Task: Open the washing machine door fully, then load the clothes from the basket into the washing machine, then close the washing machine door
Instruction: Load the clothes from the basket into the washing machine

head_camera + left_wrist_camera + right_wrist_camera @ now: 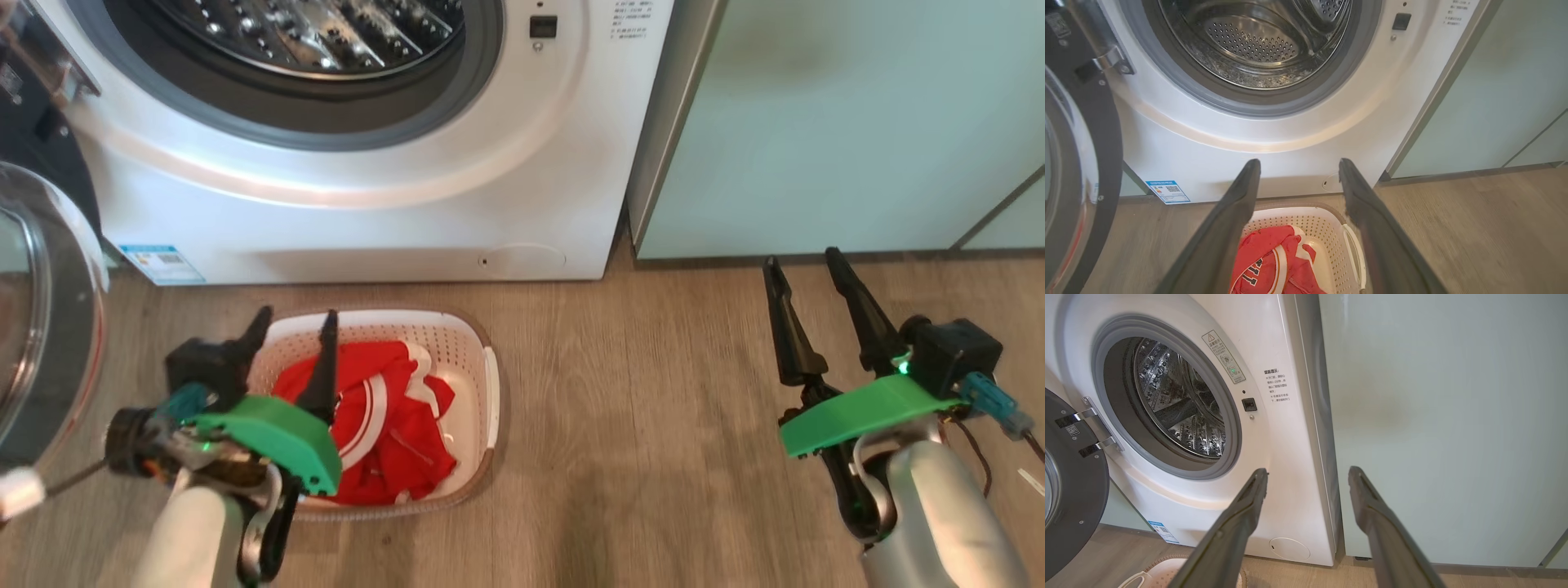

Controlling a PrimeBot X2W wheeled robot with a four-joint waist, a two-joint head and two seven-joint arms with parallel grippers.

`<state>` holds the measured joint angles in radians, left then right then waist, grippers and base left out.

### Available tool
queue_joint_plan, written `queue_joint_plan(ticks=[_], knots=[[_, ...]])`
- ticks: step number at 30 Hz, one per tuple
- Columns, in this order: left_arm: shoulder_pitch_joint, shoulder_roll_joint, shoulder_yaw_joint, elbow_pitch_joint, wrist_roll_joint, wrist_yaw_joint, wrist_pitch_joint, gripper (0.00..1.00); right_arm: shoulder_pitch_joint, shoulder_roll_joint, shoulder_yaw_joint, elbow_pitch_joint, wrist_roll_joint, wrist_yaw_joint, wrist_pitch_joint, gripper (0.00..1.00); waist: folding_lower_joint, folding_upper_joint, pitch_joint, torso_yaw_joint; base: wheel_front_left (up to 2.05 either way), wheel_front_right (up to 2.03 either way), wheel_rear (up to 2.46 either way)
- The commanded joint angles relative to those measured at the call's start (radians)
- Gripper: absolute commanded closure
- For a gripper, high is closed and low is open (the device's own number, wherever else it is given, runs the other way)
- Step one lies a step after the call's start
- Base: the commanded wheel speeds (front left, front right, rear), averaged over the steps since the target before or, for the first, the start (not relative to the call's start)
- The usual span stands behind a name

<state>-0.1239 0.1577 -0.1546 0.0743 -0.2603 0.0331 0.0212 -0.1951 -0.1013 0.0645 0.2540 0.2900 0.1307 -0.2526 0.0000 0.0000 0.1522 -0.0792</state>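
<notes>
One white front-loading washing machine (367, 220) stands with its round, black-rimmed glass door (57, 327) swung open. One cream perforated plastic basket (465, 343) sits on the wood-look floor (653, 408) before it, holding bright red clothes (392, 425). The left gripper (298, 318) over the basket and the right gripper (802, 260) both gape wide, empty. The left wrist view adds lettering (1253, 273) on the fabric. The right wrist view adds two metal hinges (1086, 430).

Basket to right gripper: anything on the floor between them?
Nothing. In the head view, the wood floor between the basket and the open right gripper is bare.
</notes>
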Motion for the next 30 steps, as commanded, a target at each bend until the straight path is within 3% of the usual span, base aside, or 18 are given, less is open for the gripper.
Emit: queue_joint_plan(ticks=[1, 15, 21, 30], knots=[[-0.063, 0.019, 0.025, -0.016, -0.004, -0.005, 0.009, 0.00, -0.043, -0.002, 0.023, -0.039, -0.005, 0.000, -0.009, 0.00, 0.0000, 0.0000, 0.026, 0.000, 0.00, 0.00, 0.00], [-0.354, -0.004, -0.044, 0.462, -0.031, -0.082, 0.119, 0.00, -0.156, 0.003, 0.059, -0.123, -0.008, 0.000, -0.009, 0.00, 0.0000, 0.0000, 0.306, -0.019, 0.00, 0.00, 0.00], [-0.484, -0.003, -0.054, 0.656, -0.034, -0.096, 0.139, 0.00, -0.207, 0.011, 0.065, -0.155, -0.001, 0.000, -0.009, 0.00, 0.0000, 0.0000, 0.428, -0.035, 0.00, 0.00, 0.00], [-0.662, 0.046, -0.037, 0.852, -0.043, -0.096, 0.156, 0.00, -0.257, 0.028, 0.066, -0.221, 0.005, 0.000, -0.009, 0.00, 0.0000, 0.0000, 0.605, -0.082, 0.00, 0.00, 0.00]])
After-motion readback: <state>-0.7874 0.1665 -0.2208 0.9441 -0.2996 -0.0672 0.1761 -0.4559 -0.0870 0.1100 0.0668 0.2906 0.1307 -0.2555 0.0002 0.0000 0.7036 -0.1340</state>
